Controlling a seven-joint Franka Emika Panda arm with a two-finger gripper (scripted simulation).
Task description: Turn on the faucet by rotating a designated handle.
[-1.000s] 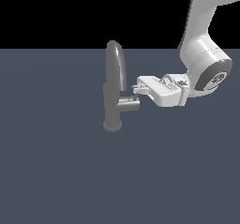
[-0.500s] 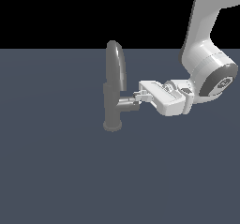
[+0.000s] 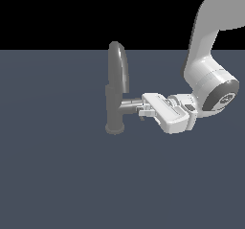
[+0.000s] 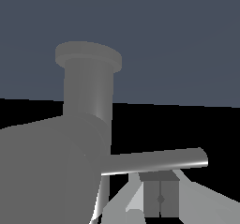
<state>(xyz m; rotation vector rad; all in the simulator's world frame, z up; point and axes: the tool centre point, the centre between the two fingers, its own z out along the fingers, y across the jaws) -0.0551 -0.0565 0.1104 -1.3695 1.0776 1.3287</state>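
One gripper (image 3: 142, 109) at the faucet (image 3: 116, 94) handle (image 4: 154, 161)

The dull grey metal faucet with its tall arched spout (image 3: 117, 86) is showing a smooth, matt finish. Its thin grey metal rod handle (image 4: 159, 160) is catching a bright sheen along one edge. The white plastic-looking gripper (image 3: 143, 112) is appearing smooth and slightly glossy above the flat, matt slate-blue floor (image 3: 57, 175).

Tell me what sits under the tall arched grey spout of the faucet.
Under the tall arched grey metal spout stand the faucet's upright cylindrical body and round base. The horizontal side stub meets the white end effector, which covers the thin rod handle in the exterior view.
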